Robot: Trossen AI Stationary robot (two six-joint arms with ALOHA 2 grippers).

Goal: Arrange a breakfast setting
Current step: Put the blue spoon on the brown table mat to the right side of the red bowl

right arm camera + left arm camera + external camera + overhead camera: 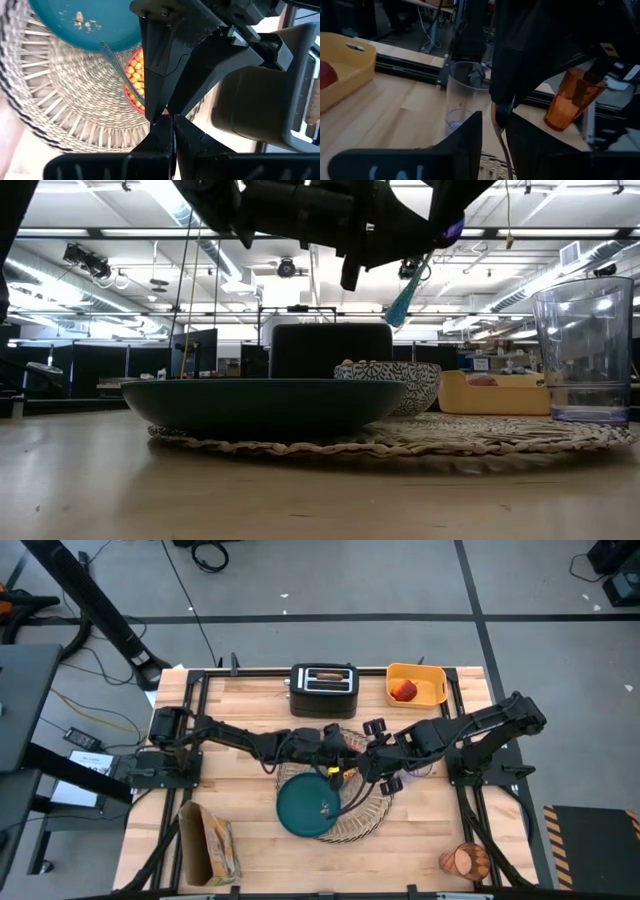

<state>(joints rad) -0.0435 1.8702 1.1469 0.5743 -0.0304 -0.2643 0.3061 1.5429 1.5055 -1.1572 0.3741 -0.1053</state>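
Note:
A round straw placemat (pixel 352 802) carries the dark teal plate (pixel 305 808) and a patterned bowl of cereal (pixel 388 385); a clear tumbler (pixel 585 350) stands on the wood to the placemat's right. Above the bowl hangs the blue spoon (pixel 406 298). My two grippers meet on it over the placemat: the left gripper (pixel 340 748) comes in from the table's left, the right gripper (pixel 368 762) from the right. Only the right is shut on the spoon; the left is part open. The red fruit (pixel 404 691) lies in the yellow bin (pixel 432 680). The orange tumbler (pixel 571 100) stands near the front right corner. My left gripper has its two fingers (pixel 465 142) on either side of the spoon's thin handle (pixel 503 142), close beside the right gripper's hold. They come in nearly level from the table's left, and in the right wrist view their tips are a little apart. My right gripper pinches the spoon's upper end (pixel 502 107) between its shut fingertips, slanting down from the table's right. The spoon hangs slanted below it, its lower end (pixel 396 318) over the bowl and clear of everything.
The black toaster (pixel 323 688) stands at the far edge, with the yellow bin to its right. A brown paper bag (pixel 207 845) lies near the front left corner. Bare wood shows at the front, between the bag and the placemat.

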